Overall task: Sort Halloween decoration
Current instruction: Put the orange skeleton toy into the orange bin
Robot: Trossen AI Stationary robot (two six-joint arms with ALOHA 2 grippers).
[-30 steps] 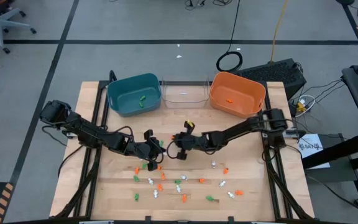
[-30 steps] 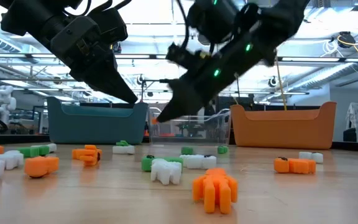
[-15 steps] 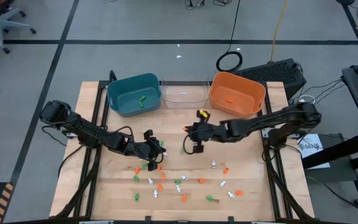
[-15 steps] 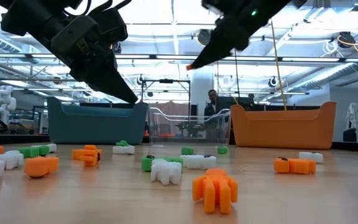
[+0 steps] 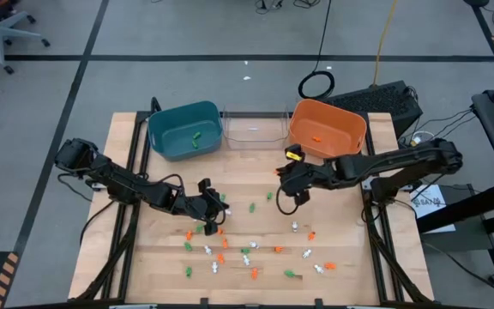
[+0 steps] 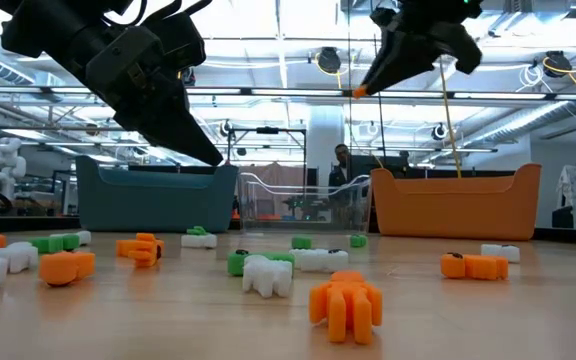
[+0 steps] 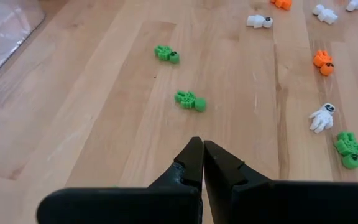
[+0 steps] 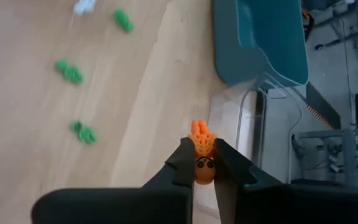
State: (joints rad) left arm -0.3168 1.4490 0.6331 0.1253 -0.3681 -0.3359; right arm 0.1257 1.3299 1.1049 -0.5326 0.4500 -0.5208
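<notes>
bench (image 5: 161,266): my pale wooden worktop
far edge: teal bin (image 5: 184,130), clear bin (image 5: 253,129), orange bin (image 5: 327,130) in a row
near half: orange, green, white trinkets (image 5: 249,254) scattered

Wooden tabletop (image 5: 341,219) has a teal bin (image 5: 184,130), clear bin (image 5: 253,129) and orange bin (image 5: 327,129) lined up along the back edge.

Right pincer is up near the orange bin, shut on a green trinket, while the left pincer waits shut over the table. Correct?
Not quite: the trinket in the right pincer is orange, not green, as the right wrist view shows. The rest holds: it is near the orange bin, and the left pincer waits shut.
</notes>
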